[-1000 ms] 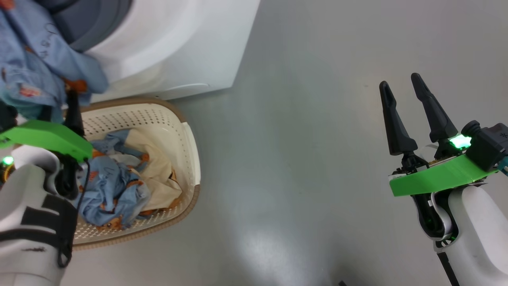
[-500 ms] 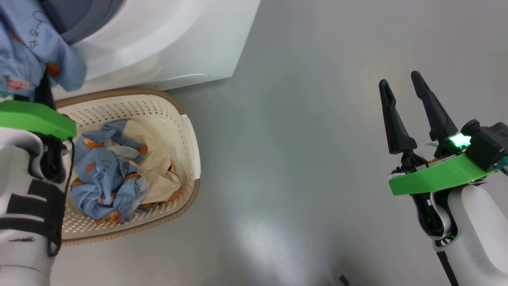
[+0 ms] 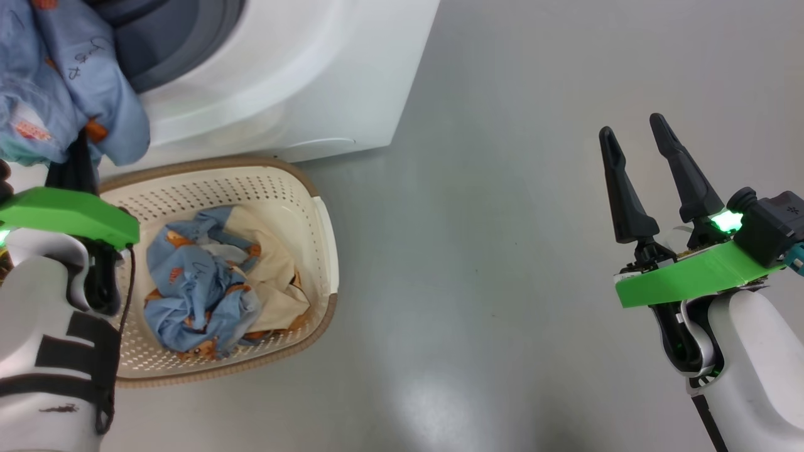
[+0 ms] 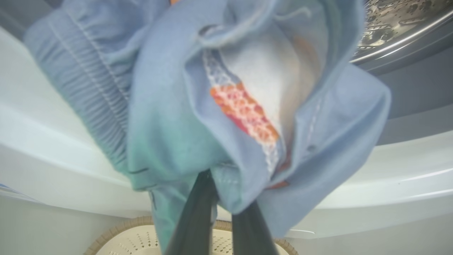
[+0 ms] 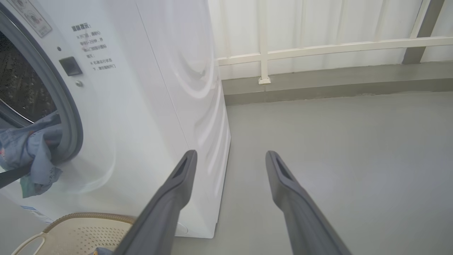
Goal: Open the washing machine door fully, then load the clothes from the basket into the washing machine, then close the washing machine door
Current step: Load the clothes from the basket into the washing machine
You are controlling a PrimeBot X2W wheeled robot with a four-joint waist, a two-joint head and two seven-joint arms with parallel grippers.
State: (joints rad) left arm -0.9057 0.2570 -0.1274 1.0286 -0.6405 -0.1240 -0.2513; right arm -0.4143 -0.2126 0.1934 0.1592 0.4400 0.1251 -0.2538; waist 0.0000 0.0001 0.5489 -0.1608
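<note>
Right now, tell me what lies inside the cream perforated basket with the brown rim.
A crumpled light blue printed garment lies partly over a cream-white cloth. They cover the basket's middle floor; anything beneath cannot be seen.

Grey floor [image 3: 502,282] (glossy): washing machine [image 3: 301,75], basket [image 3: 220,188] just beside.

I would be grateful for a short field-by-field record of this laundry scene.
Left claw: shut, tips buried in blue garment at the mouth of the drum
Right claw: open, empty, above the floor
Basket: on the floor, more clothes inside
Washing machine: opening uncovered, garment hanging over its lip
</note>
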